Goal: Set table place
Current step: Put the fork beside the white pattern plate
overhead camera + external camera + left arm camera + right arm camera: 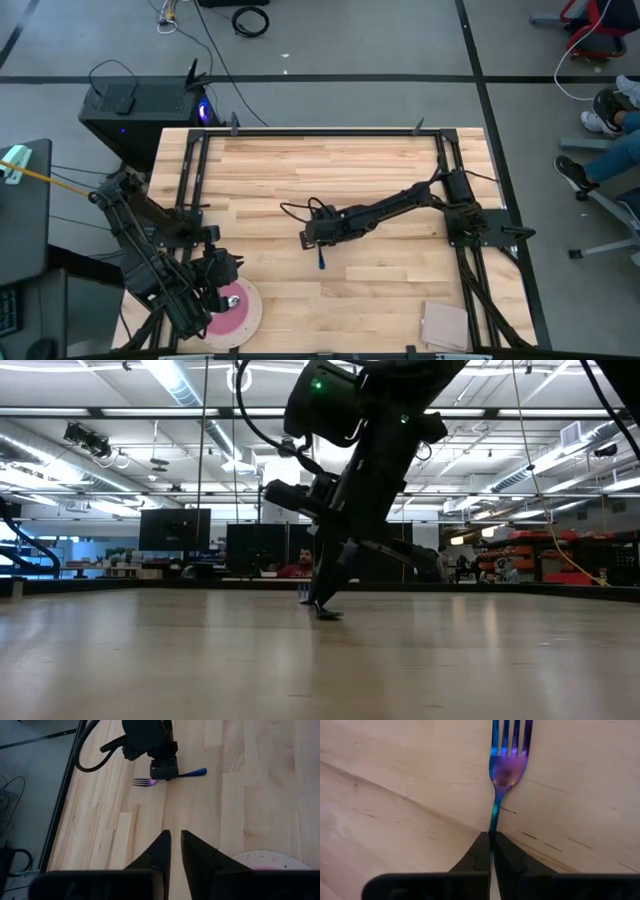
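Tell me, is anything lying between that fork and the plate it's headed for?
Nothing visible. The right pincer grips the iridescent teal-handled fork mid-table; bare light-wood table runs to the round off-white speckled plate, over which the left pincer hovers.

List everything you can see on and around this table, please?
table: one, pale wood, centre.
plate: one, off-white with a pink centre, near-left corner.
fork: one, blue-purple, mid-table, flat.
pad: one, tan, near-right corner.
computer tower: one, black, floor beyond the left corner.
person: one, seated at right, legs only.
left gripper: over the plate, nearly shut.
right gripper: shut on the fork's handle.
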Tool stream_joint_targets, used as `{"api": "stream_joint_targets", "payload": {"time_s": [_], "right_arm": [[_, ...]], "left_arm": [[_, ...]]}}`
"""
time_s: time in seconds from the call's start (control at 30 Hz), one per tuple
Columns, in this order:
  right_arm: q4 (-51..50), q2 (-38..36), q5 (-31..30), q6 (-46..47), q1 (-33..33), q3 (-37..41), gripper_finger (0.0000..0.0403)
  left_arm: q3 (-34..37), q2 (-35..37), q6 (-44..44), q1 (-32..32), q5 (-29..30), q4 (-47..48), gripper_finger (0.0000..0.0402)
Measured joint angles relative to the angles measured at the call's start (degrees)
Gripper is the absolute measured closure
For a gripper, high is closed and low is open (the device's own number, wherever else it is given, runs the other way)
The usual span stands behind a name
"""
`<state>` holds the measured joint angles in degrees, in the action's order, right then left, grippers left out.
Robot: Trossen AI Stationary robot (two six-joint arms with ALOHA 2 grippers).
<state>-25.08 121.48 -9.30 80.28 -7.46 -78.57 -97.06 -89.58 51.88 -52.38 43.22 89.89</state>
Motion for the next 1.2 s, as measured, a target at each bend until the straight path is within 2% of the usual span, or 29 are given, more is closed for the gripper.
{"api": "stream_joint_targets", "payload": {"time_s": [0.3,0.7,1.0,1.2], "right_arm": [[1.11,-1.92,-3.47,-2.35,-1.51,0.42,0.0397],[2.77,-2.04,-4.00,-2.16,-4.62,0.43,0.0400],[1.42,-2.24,-6.68,-4.50,-6.85,-6.19,0.0402],[0.65,-2.26,-11.00,-4.48,-9.21,-11.05,0.0402]], "left_arm": [[0.00,0.00,0.02,0.00,0.00,-0.03,0.0349],[0.00,0.00,0.02,0.02,-0.03,-0.02,0.0357],[0.00,0.00,0.02,0.02,-0.07,-0.02,0.0356],[0.00,0.00,0.02,0.02,-0.80,-0.02,0.0362]]}}
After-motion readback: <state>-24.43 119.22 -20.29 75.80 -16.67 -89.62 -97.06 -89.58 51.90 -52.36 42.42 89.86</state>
